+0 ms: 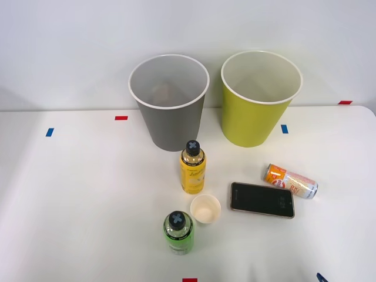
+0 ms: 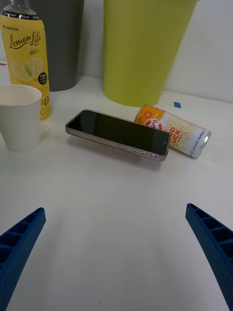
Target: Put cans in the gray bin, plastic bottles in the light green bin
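Orange-and-white metal can (image 1: 290, 181) on its side near table's right edge | yellow (image 1: 192, 167), green plastic bottles (image 1: 178, 232) upright mid-table | gray (image 1: 169, 100), yellow-green bins (image 1: 260, 97) rear | blue ribbed gripper (image 2: 116, 252) spread, empty | three items unsorted.

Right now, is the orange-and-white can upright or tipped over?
Tipped over: the orange-and-white can lies on its side on the table, beside the phone.

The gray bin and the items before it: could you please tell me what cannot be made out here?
- Gray bin: something pale-brown inside, too dim in the front view to identify.
- Yellow bottle: cap cut off by the wrist view's edge.
- Orange-and-white can: partly hidden behind the phone in the wrist view.
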### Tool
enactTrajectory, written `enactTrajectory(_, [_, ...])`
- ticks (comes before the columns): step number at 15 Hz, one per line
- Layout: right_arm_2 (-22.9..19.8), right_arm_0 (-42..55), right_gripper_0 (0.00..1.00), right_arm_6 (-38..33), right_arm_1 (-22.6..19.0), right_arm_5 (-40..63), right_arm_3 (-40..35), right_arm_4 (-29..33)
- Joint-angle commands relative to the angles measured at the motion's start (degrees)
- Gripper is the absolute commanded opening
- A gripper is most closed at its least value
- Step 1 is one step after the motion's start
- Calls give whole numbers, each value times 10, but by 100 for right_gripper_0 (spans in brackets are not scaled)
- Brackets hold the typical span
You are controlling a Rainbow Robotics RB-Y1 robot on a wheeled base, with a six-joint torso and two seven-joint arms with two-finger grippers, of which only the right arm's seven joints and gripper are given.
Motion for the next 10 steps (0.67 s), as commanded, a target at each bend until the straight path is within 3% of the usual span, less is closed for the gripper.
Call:
enactTrajectory(1, [0, 0, 100, 0, 0, 0, 0, 0])
enactTrajectory(10, [0, 0, 100, 0, 0, 0, 0, 0])
